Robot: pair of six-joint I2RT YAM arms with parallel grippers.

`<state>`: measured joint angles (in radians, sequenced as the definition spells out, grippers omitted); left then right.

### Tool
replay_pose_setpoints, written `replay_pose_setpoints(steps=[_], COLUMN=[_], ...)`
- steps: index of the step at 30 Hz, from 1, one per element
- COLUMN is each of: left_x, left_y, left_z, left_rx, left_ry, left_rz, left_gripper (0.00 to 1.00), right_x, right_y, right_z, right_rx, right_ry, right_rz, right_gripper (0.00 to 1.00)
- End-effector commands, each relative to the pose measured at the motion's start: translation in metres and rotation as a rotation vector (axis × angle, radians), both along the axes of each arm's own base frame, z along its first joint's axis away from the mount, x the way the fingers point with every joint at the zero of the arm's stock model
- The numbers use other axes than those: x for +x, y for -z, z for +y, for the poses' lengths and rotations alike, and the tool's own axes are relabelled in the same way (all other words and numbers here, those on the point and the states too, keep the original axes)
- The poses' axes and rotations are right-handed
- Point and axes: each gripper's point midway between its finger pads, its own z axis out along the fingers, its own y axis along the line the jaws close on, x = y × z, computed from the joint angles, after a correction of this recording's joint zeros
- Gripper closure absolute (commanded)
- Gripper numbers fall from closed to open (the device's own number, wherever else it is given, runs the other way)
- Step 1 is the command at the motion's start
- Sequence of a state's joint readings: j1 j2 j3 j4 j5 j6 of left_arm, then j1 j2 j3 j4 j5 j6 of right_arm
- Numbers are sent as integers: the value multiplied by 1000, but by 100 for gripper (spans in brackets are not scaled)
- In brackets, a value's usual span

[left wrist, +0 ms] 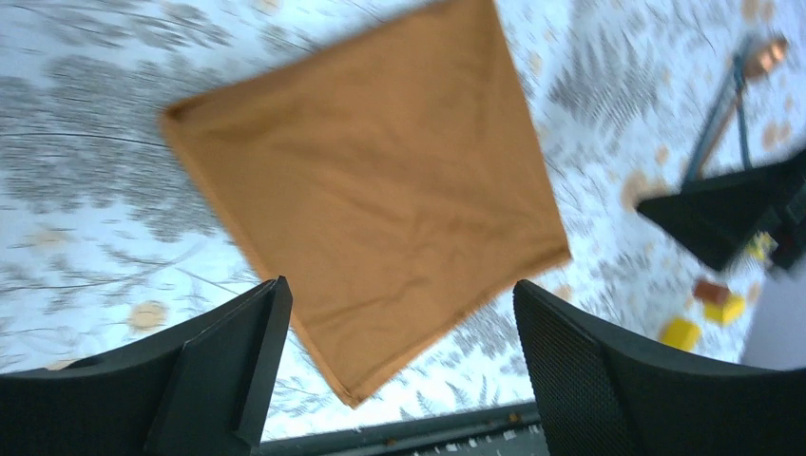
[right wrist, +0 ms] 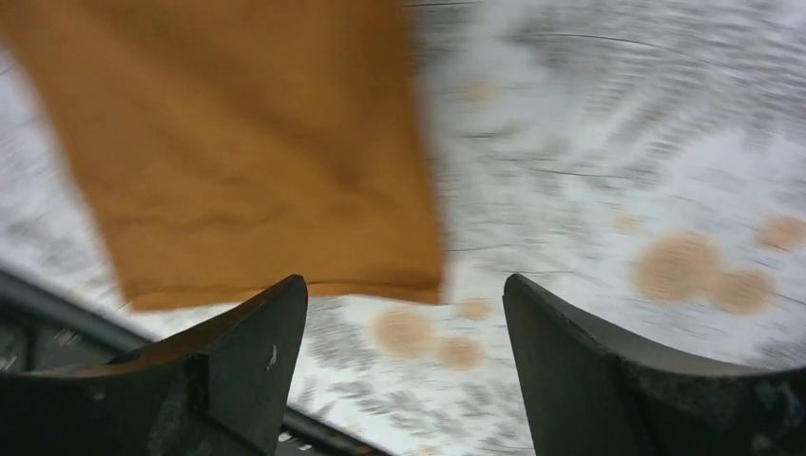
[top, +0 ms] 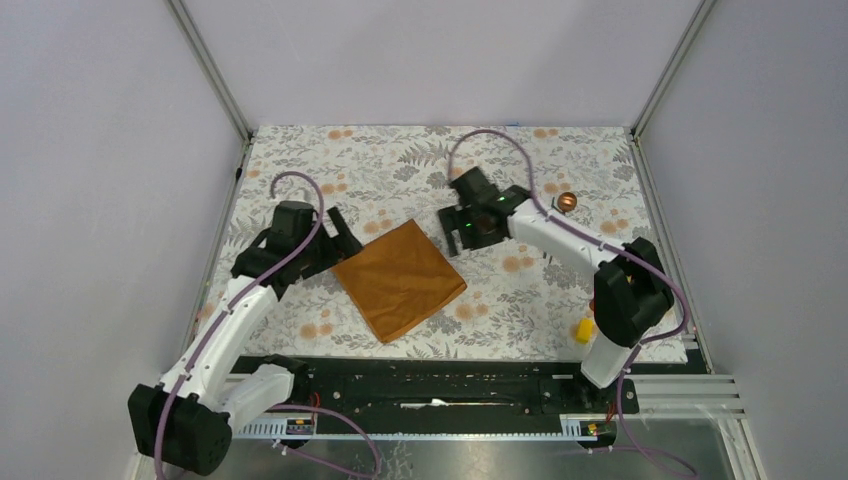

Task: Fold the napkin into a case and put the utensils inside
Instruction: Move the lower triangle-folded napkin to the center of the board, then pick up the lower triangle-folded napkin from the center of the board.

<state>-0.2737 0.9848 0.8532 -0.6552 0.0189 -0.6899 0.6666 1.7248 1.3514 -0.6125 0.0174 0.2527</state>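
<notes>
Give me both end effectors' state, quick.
Left end effector: open, holding nothing.
Right end effector: open, holding nothing.

Floral tablecloth (top: 380,160) (ferns, orange blooms), yellow block (top: 583,329) near right edge

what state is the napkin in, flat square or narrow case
Flat square. The napkin lies on the table with four corners showing, no narrow pouch. Whether it is doubled, cannot tell.
</notes>
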Motion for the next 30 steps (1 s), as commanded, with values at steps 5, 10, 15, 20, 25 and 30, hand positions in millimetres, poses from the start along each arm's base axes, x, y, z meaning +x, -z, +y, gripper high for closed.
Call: replay_pose_setpoints(steps=[5, 10, 15, 20, 25, 30], left_x=[7, 12, 12, 13, 15, 17], left_y=[26, 34, 49, 55, 55, 50], left_z=[129, 153, 174, 182, 182, 183], left_rx=[32, 8, 7, -12, -11, -6], left_ry=[-561, -666, -697, -699, -680, -676], left_rz=[99, 174, 261, 253, 229, 199], left_gripper=[1, 1, 1, 2, 1, 1], right_x=[-121, -154, -151, -153, -154, -156], right_y=[16, 41, 62, 73, 86, 106], right_z=[161, 204, 203, 203, 197, 188], right_rx=[110, 34, -93, -172, -226, -275], right_ry=[-240, -253, -250, -261, -270, -276], right_rz=[185, 217, 155, 124, 126, 147], right_gripper=[11, 18, 43, 51, 48, 47])
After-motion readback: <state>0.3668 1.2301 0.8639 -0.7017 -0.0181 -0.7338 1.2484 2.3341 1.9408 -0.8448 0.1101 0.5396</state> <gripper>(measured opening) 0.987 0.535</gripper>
